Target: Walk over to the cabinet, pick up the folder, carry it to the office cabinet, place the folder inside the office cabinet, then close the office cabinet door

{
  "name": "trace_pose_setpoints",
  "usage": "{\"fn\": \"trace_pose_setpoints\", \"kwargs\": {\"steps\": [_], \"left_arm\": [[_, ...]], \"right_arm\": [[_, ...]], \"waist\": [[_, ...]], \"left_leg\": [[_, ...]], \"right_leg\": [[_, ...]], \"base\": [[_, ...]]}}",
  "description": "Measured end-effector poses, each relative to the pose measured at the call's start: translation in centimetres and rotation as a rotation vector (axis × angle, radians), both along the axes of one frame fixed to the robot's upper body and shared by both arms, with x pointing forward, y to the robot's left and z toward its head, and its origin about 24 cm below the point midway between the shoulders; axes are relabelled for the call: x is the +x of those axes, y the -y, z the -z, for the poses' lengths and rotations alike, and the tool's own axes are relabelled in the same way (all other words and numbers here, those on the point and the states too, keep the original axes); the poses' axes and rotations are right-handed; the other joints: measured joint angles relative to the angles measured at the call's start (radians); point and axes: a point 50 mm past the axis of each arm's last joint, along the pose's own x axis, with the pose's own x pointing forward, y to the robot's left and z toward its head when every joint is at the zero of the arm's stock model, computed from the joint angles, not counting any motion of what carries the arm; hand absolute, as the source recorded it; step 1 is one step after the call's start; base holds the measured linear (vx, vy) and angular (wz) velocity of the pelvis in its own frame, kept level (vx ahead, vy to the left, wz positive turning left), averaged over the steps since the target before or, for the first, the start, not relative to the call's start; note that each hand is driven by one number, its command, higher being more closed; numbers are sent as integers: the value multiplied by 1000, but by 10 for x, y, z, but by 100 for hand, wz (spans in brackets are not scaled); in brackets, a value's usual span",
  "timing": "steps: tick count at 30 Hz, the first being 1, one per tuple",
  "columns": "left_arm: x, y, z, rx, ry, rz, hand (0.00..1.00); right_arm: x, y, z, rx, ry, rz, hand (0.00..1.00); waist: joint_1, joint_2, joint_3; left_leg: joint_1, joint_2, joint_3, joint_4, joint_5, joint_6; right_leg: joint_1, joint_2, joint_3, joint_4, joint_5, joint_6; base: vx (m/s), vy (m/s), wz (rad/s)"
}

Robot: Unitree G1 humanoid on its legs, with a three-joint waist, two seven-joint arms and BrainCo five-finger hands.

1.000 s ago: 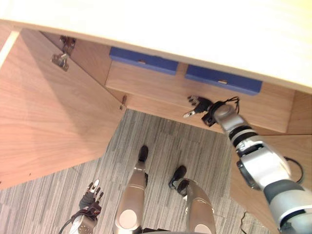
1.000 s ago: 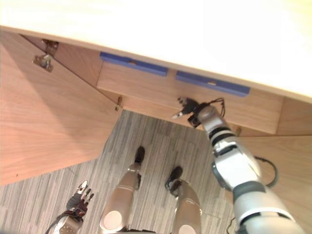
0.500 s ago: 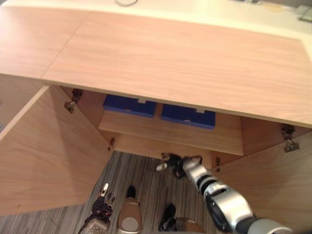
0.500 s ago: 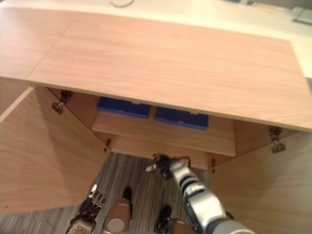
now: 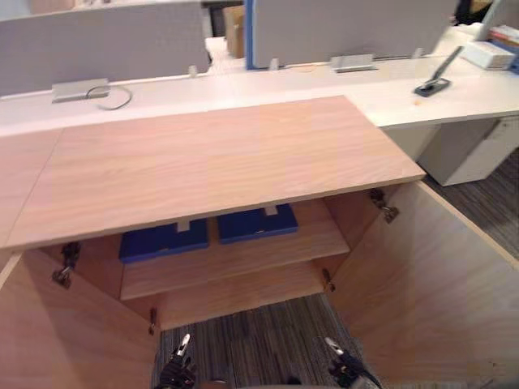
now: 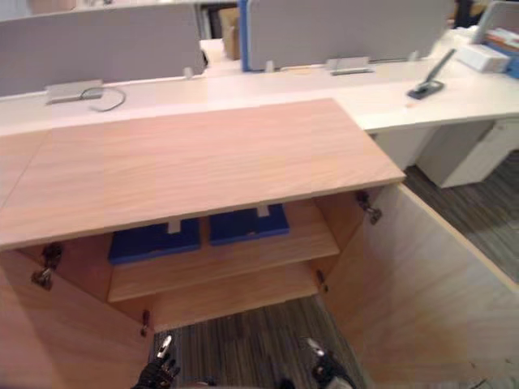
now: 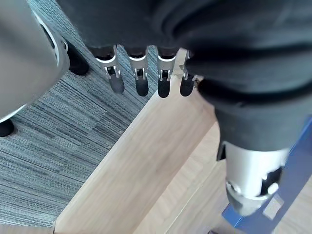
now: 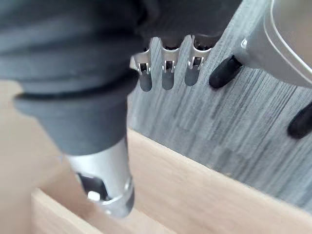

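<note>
Grey partitions (image 5: 97,44) across the top, white desk (image 5: 243,85) below them. Cable (image 5: 122,99) upper left, dark tool (image 5: 434,81) upper right. Striped carpet (image 5: 259,344) at bottom centre.

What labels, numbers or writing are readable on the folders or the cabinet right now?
No text is legible anywhere.
Pale tab on the left blue folder: too small to read.
Pale tab on the right blue folder: too small to read.
Wooden cabinet: bare wood, no marking visible.

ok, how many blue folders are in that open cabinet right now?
2, side by side on the upper shelf: left folder and right folder. The cabinet top hides the shelf's back, so more may be hidden.
</note>
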Motion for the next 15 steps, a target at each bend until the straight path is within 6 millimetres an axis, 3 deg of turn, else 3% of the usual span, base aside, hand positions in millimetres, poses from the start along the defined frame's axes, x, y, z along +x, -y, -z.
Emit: {"fn": "trace_pose_setpoints", "kwargs": {"steps": [6, 11, 13, 14, 15], "left_arm": [[-10, -1, 3, 8, -35, -59, 0], [-6, 1, 3, 36, -44, -14, 0], [-2, 2, 2, 45, -38, 8, 0], [2, 4, 1, 48, -32, 25, 0], [5, 8, 1, 47, -28, 53, 0]], "right_arm": [[-2, 1, 0, 52, 29, 231, 0], [8, 1, -2, 33, 27, 199, 0], [21, 1, -6, 30, 54, 191, 0], [26, 4, -8, 20, 74, 198, 0], [29, 10, -11, 3, 95, 214, 0]], "waist": [[-19, 1, -9], [-24, 3, 20], [-24, 13, 42], [-31, 24, 52], [-29, 35, 62]], "left_leg": [[49, -10, 113, -34, -4, 12], [108, -2, 222, -50, -8, 15], [128, 12, 272, -52, -9, 19], [136, 20, 298, -51, -7, 22], [158, 23, 331, -52, -6, 23]], "right_leg": [[-4, 0, 80, -41, 44, 3], [-8, 21, 103, -48, 79, -12], [-30, 11, 8, -13, 62, -46], [-46, -18, -120, 41, 10, -88], [-63, -79, -299, 135, -34, -109]], "base": [[-15, 77, -53], [-35, 21, -63], [-106, -43, -71], [-79, -13, -55], [-37, 35, -78]]}}
